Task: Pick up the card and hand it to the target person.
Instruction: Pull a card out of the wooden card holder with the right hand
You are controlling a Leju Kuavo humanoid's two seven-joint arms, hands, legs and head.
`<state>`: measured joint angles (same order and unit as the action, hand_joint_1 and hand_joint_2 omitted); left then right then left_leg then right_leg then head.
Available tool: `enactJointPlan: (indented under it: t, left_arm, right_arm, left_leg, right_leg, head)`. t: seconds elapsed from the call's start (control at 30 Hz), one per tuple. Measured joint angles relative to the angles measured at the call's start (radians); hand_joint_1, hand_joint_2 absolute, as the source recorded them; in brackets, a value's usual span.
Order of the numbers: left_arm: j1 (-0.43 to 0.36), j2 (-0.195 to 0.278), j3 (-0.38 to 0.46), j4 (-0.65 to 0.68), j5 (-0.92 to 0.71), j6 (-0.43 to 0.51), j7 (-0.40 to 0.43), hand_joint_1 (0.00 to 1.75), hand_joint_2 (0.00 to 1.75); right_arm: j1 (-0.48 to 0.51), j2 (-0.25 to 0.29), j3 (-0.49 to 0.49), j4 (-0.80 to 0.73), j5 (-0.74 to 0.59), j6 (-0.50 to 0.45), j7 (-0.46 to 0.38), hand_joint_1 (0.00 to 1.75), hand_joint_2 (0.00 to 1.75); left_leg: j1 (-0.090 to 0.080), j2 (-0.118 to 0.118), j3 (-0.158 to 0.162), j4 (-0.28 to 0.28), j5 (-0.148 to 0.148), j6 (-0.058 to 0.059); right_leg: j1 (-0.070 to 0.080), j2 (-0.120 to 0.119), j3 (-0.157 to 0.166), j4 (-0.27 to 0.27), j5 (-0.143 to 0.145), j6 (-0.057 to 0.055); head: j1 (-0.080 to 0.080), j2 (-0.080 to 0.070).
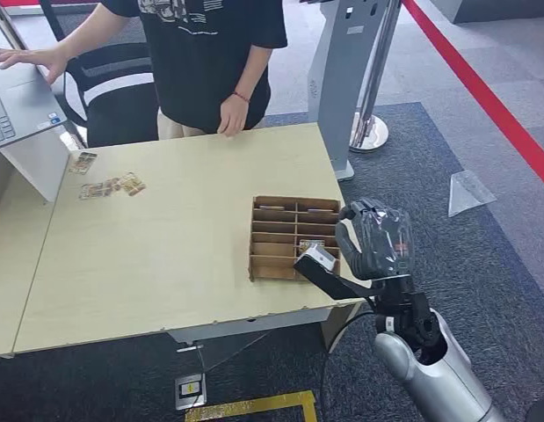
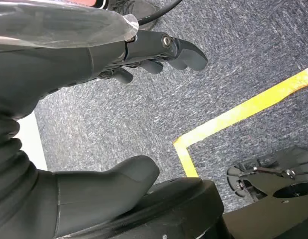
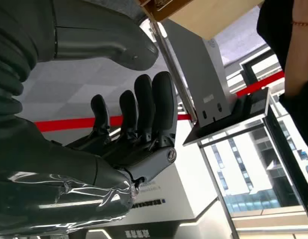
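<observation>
A brown cardboard divider box (image 1: 274,239) stands near the table's right front corner, with cards (image 1: 310,244) lying in some of its slots. Loose cards (image 1: 113,186) lie at the table's far left. My right hand (image 1: 378,239) hovers just off the box's right end, above the table's edge. In the right wrist view this hand (image 3: 137,129) has its fingers and thumb apart and holds nothing. My left hand (image 2: 69,55) hangs over the grey carpet, fingers apart and empty. A person in a black shirt (image 1: 202,53) stands at the table's far side, one hand (image 1: 232,114) resting on its edge.
The light wooden table (image 1: 176,255) adjoins a laptop (image 1: 17,101) on a raised stand at the far left, touched by the person's other hand. A grey kiosk stand (image 1: 338,79) and a stanchion base (image 1: 370,132) stand beyond the right corner. Yellow floor tape (image 1: 256,406) runs below the table.
</observation>
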<state>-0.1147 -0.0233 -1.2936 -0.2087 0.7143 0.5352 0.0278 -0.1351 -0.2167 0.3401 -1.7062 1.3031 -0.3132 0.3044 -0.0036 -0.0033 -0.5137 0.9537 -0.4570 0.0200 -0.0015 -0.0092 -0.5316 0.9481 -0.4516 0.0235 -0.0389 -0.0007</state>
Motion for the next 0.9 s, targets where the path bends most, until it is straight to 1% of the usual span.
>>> enactJointPlan:
  t: [0.17, 0.27, 0.4, 0.5, 0.67, 0.8, 0.9]
  left_arm:
    - [0.0, 0.0, 0.0, 0.0, -0.004, -0.001, 0.0, 0.0, 1.75]
    - [-0.001, -0.001, 0.0, 0.0, -0.007, -0.002, 0.002, 0.0, 1.75]
    - [-0.001, -0.008, 0.0, 0.0, -0.013, 0.018, 0.019, 0.0, 1.75]
    - [-0.001, -0.016, 0.0, 0.0, -0.017, 0.028, 0.027, 0.0, 1.75]
    - [-0.002, -0.021, 0.0, 0.0, -0.018, 0.028, 0.031, 0.0, 1.75]
    - [-0.003, -0.023, 0.0, 0.0, -0.02, 0.028, 0.031, 0.0, 1.75]
    - [-0.004, -0.023, 0.0, 0.0, -0.023, 0.028, 0.029, 0.0, 1.75]
  right_arm:
    - [-0.016, 0.007, 0.007, 0.033, -0.018, -0.003, -0.01, 0.57, 1.75]
    - [-0.034, 0.014, 0.016, 0.068, -0.031, -0.007, -0.021, 0.51, 1.75]
    - [-0.054, 0.023, 0.024, 0.112, -0.05, -0.015, -0.034, 0.57, 1.75]
    - [-0.067, 0.029, 0.028, 0.145, -0.057, -0.019, -0.043, 0.58, 1.75]
    - [-0.089, 0.037, 0.037, 0.199, -0.061, -0.022, -0.051, 0.6, 1.75]
    - [-0.11, 0.042, 0.044, 0.239, -0.069, -0.034, -0.061, 0.67, 1.75]
    - [-0.132, 0.045, 0.047, 0.268, -0.075, -0.04, -0.065, 0.66, 1.75]
  left_leg:
    - [0.0, 0.0, 0.0, 0.0, 0.0, 0.0]
    - [0.0, 0.0, 0.0, 0.0, 0.0, 0.0]
    - [0.0, 0.0, 0.0, 0.0, 0.0, 0.0]
    - [0.0, 0.0, 0.0, 0.0, 0.0, 0.0]
    - [0.0, 0.0, 0.0, 0.0, 0.0, 0.0]
    - [0.0, 0.0, 0.0, 0.0, 0.0, 0.0]
    - [0.0, 0.0, 0.0, 0.0, 0.0, 0.0]
  right_leg:
    - [0.0, 0.0, 0.0, 0.0, 0.0, 0.0]
    - [0.0, 0.0, 0.0, 0.0, 0.0, 0.0]
    - [0.0, 0.0, 0.0, 0.0, 0.0, 0.0]
    - [0.0, 0.0, 0.0, 0.0, 0.0, 0.0]
    - [0.0, 0.0, 0.0, 0.0, 0.0, 0.0]
    - [0.0, 0.0, 0.0, 0.0, 0.0, 0.0]
    - [0.0, 0.0, 0.0, 0.0, 0.0, 0.0]
  head:
    - [0.0, 0.0]
    - [0.0, 0.0]
    - [0.0, 0.0]
    - [0.0, 0.0]
    - [0.0, 0.0]
    - [0.0, 0.0]
    - [0.0, 0.0]
